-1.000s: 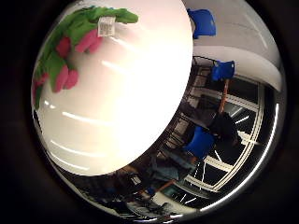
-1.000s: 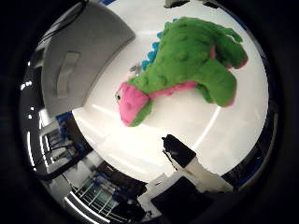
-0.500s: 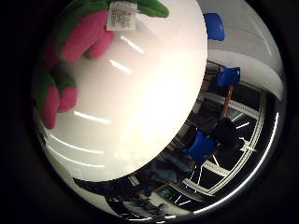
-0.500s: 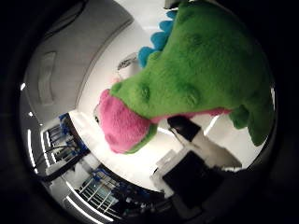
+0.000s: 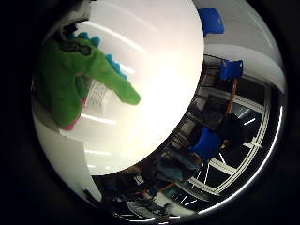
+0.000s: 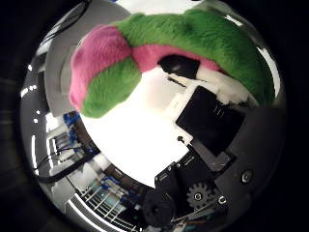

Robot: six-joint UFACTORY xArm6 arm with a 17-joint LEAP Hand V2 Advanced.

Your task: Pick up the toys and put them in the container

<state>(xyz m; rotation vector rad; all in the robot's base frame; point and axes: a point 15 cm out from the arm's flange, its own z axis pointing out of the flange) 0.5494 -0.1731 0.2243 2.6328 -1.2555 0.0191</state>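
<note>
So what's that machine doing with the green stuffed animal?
The robot hand is right up against a green and pink plush dinosaur on a white table. One finger is pressed against the toy's pink underside, so it seems to be grabbing it. The toy's tail and blue spikes show in the other view. No container is clearly in sight.

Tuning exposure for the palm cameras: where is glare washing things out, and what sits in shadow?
Little finger side view: glare bleaches the white table beside the green plush dinosaur; the room behind is dark. Thumb side view: the table under the toy's pink snout is blown out, and the hand is shadowed.
</note>
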